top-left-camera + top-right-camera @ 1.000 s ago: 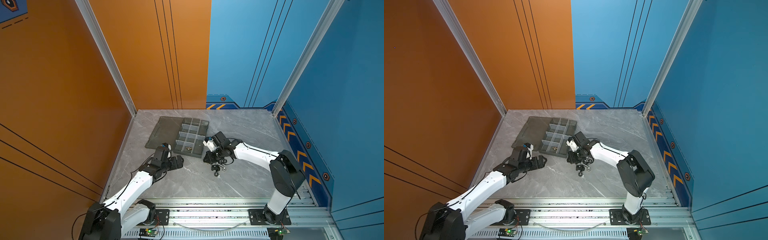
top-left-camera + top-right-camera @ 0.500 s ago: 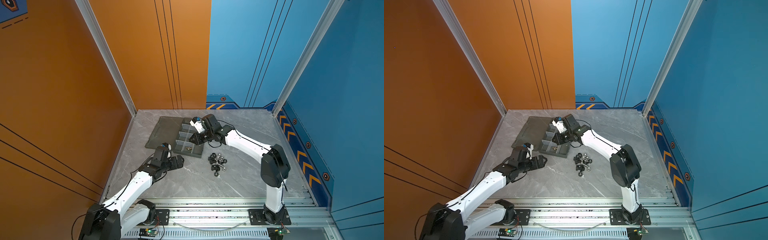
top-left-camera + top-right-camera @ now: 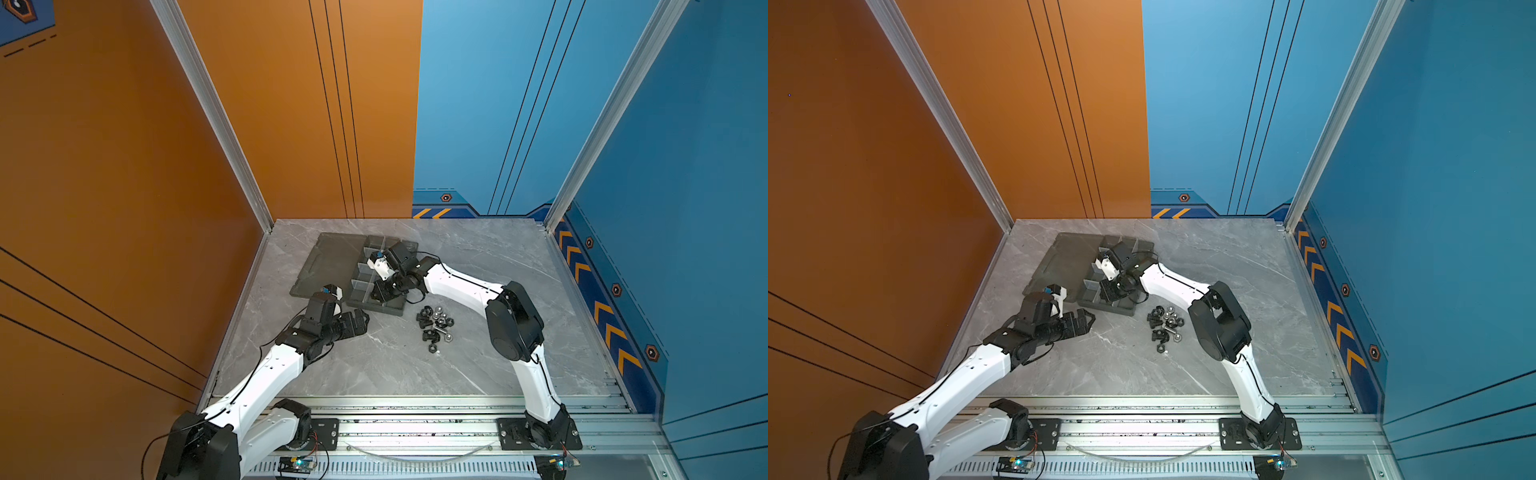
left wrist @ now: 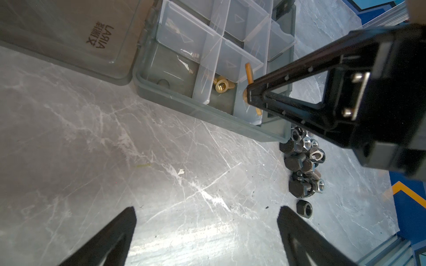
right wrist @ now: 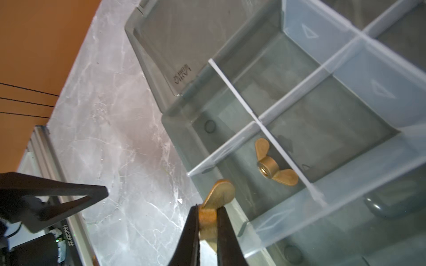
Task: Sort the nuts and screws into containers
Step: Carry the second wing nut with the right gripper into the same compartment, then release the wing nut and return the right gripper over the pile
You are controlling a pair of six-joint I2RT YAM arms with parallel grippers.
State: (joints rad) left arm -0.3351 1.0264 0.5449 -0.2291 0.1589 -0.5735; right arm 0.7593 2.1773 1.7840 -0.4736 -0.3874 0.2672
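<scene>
Marble tabletop (image 5: 119,138): right gripper (image 5: 208,208) half hides its wing nut (image 5: 221,191)

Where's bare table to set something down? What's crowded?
Free: the near table between both arms, bordered by the rail, left gripper and nut-and-screw pile; right of the tray to the blue wall. Crowded: tray's front corner, where the right gripper holds a brass wing nut beside the pile.

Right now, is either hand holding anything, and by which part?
The right hand pinches a brass wing nut by its central hub, wings sticking out. The left hand is open, empty.
</scene>
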